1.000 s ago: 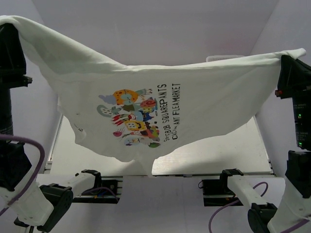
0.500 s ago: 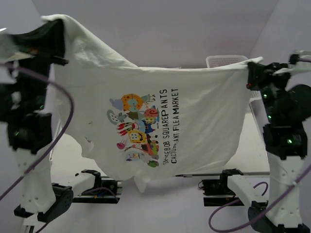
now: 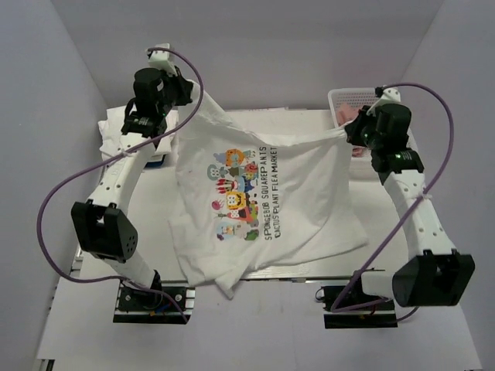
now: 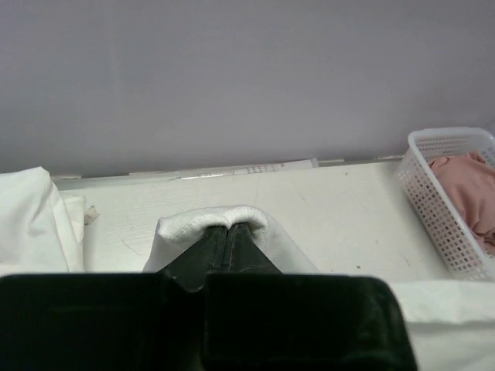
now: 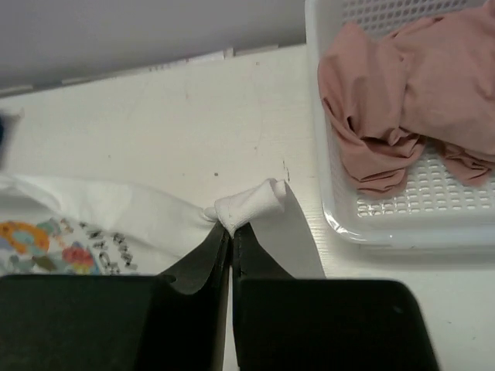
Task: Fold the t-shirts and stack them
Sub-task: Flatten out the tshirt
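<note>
A white t-shirt with a cartoon print and dark lettering hangs stretched between my two grippers, its lower part draped on the table and over the near edge. My left gripper is shut on one corner of it at the far left; the pinched white fabric bunches over the fingertips. My right gripper is shut on the other corner; a white knot of fabric sticks out of the jaws. White folded cloth lies at the far left of the table, also seen in the left wrist view.
A white mesh basket with pink cloth stands at the far right, close to my right gripper; it also shows in the left wrist view. Grey walls close in the back and both sides.
Both arms have swung from high near the camera down and away to the far side of the table, carrying the shirt, which now lies partly on the table.
</note>
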`<state>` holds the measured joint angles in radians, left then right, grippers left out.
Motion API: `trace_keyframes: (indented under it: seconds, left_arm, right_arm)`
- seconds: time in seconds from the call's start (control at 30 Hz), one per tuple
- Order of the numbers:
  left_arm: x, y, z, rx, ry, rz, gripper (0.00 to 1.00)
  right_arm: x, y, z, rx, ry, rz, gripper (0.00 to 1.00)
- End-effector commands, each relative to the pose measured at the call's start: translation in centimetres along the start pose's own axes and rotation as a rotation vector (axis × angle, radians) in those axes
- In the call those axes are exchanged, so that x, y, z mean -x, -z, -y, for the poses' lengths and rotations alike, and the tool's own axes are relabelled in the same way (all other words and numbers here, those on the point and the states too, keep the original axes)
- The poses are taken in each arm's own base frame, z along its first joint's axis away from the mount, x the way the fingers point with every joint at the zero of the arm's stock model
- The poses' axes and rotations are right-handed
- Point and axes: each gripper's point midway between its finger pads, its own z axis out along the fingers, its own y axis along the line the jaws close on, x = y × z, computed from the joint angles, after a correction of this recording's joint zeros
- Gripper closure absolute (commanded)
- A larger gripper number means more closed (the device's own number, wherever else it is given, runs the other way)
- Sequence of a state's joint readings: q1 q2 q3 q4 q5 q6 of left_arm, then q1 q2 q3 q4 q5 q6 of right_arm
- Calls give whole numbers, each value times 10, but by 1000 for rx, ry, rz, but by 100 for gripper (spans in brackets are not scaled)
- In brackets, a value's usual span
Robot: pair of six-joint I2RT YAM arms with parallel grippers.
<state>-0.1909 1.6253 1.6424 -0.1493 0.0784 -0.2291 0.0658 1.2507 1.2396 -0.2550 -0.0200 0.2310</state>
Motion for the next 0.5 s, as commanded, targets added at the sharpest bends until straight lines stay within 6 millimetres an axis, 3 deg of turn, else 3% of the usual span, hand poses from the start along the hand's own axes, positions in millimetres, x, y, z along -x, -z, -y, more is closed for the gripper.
trace_keyframes:
  seconds: [0.0, 0.07, 0.13, 0.17, 0.3, 0.33, 0.37, 0.4, 0.43, 0.47]
  left_arm:
    - [44, -3, 7, -28, -12, 143, 100]
    - [27, -17, 2, -21, 3, 112, 100]
    - [7, -36, -9, -4, 19, 77, 100]
    - [6, -42, -10, -5, 31, 81, 100]
    - [-13, -75, -17, 2, 44, 51, 100]
    - [-5, -81, -17, 5, 52, 73, 100]
    - [-7, -87, -24, 15, 53, 71, 100]
    - [-22, -100, -30, 34, 64, 49, 100]
    - [-14, -105, -29, 27, 62, 74, 100]
    - [-15, -111, -38, 48, 63, 78, 100]
  right_arm:
    - [15, -19, -10, 72, 38, 63, 100]
    - [-1, -40, -5, 67, 41, 10, 100]
    - [5, -53, -3, 56, 42, 4, 100]
    - [-4, -64, -1, 49, 54, -26, 100]
    - [-5, -100, 6, 24, 85, -61, 100]
    - [6, -104, 7, 20, 89, -42, 100]
    - [8, -114, 6, 21, 100, -47, 100]
    - [2, -126, 11, 7, 112, -59, 100]
    - [4, -131, 12, 1, 122, -59, 100]
    - [18, -140, 10, 2, 129, -34, 100]
